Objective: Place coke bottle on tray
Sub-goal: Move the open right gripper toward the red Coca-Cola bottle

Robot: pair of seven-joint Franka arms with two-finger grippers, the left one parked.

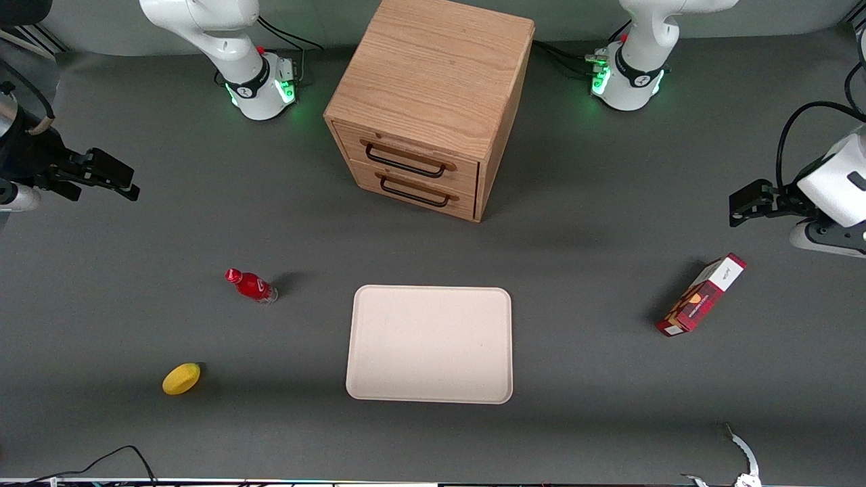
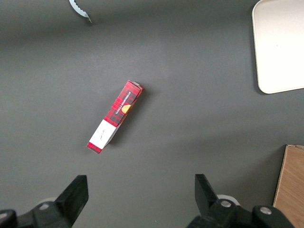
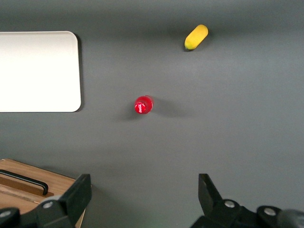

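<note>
One risk: the wide-open tool [image 3: 142, 199], high above the upright small red coke bottle [image 3: 143, 105], could topple it short of the cream tray [image 3: 38, 71].

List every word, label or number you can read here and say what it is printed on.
None can be read with confidence.
coke bottle: white script on its label, too small to read.
carton box: one line of white print along its red side, too blurred to quote.
tray, lemon, drawer cabinet: no text.
The hand hangs open, clear of the bottle.
</note>
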